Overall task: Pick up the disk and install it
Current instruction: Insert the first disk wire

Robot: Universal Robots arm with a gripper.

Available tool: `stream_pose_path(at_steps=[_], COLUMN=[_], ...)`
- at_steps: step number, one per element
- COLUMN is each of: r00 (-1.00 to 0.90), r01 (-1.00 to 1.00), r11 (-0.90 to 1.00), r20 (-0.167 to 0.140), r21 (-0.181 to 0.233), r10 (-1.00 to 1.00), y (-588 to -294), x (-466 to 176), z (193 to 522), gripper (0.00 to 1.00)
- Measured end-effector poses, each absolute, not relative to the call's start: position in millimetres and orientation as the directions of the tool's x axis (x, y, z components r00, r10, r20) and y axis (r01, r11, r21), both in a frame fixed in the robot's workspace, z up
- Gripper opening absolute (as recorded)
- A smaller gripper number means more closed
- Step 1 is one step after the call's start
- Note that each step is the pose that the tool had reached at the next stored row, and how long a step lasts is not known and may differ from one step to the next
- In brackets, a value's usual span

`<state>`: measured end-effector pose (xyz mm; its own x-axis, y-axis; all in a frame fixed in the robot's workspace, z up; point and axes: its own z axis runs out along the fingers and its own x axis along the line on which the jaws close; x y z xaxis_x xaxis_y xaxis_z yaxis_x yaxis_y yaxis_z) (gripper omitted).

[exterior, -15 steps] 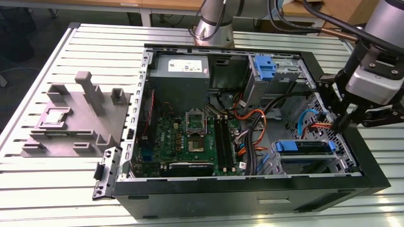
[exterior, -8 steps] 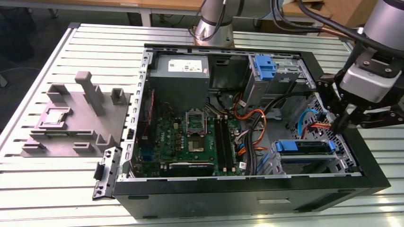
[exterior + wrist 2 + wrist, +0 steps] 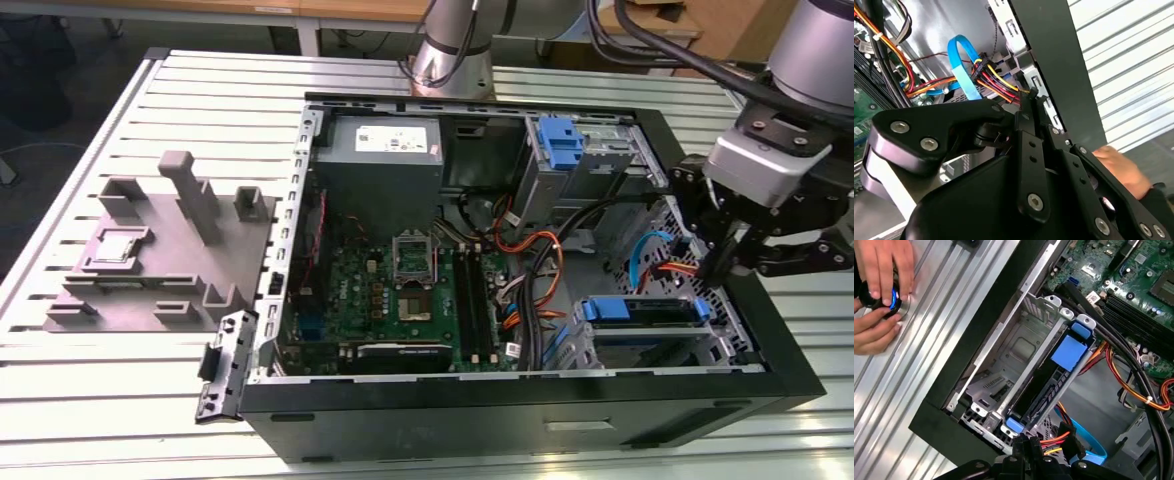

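a slatted aluminium bench (image 3: 80,420) carries an open black computer case (image 3: 534,410) lying on its side, with a grey moulded fixture (image 3: 160,260) just beside it on the exterior view's left. in the exterior view the gripper (image 3: 727,262) hangs over the case wall on the exterior view's right, its tip dipping inside near the loose orange and blue cables. just below it, in the drive cage at that corner, the disk (image 3: 645,312) sits with its blue carrier frame showing, level with the cage. a second blue bracket (image 3: 563,140) stands in the bay at the far corner.

in the second wrist view the black gripper links reach down beside the inner case wall, right by a bundle of red, yellow and black power wires (image 3: 996,80) and a looped blue data cable (image 3: 961,65). the jaws look drawn together and seem to hold the end of the power wires. a person's hand (image 3: 1116,167) rests outside the case on the bench.

in the first wrist view the disk (image 3: 1054,375) lies in one slot of the metal cage, blue tabs at both ends, the neighbouring slot bare. two hands (image 3: 881,285) work a small device on the bench. judging from this, the disk looks already seated; whether it is fully latched or cabled i cannot tell.
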<state>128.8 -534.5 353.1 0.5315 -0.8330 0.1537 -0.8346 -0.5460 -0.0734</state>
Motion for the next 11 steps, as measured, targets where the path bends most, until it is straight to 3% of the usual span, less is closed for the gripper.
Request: stream_pose_path(at_steps=[4, 11], r00=[0.53, 0.464], r01=[-0.839, -0.879], r11=[-0.54, -0.473], r20=[0.134, 0.131], r21=[-0.056, -0.052], r10=[-0.837, -0.876], y=[-534.5, -534.6], x=[128.8, 128.6], z=[352.9, 352.8], gripper=[0.16, 0.16])
